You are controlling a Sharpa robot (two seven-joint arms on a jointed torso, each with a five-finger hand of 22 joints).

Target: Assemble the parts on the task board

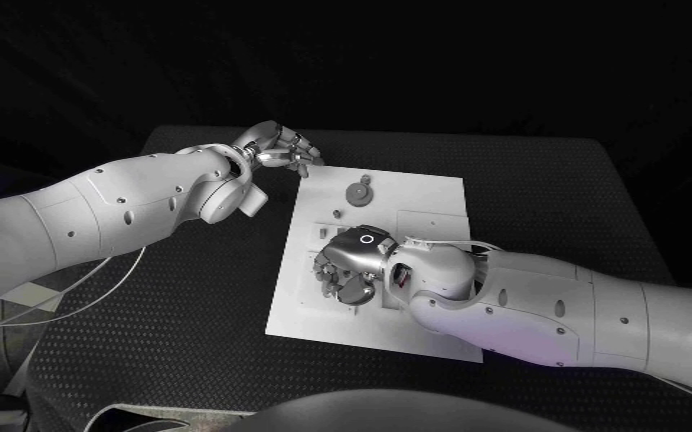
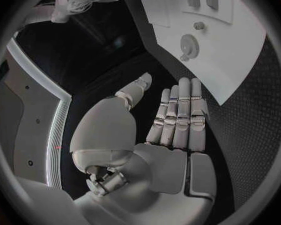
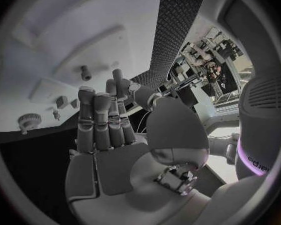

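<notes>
The task board [image 1: 426, 214] lies in the middle of the black table [image 1: 577, 192], its long sides running from the near edge toward the far edge. The right hand [image 1: 351, 262] hangs over the board's left half, toward the near end, its fingers [image 3: 97, 120] pointing down at the plate. The left hand [image 1: 277, 147] hovers above the table just beyond the board's far left corner, off the plate.

The board is a flat white plate with shallow rectangular recesses. A round disc-shaped part [image 1: 356, 193] lies near its far edge, and a small peg [image 3: 85, 75] stands upright on the plate.

In the wrist views the left hand's fingers [image 2: 178, 110] lie straight and side by side, thumb apart, with nothing between them. The right hand holds a small part between its thumb and fingers.
</notes>
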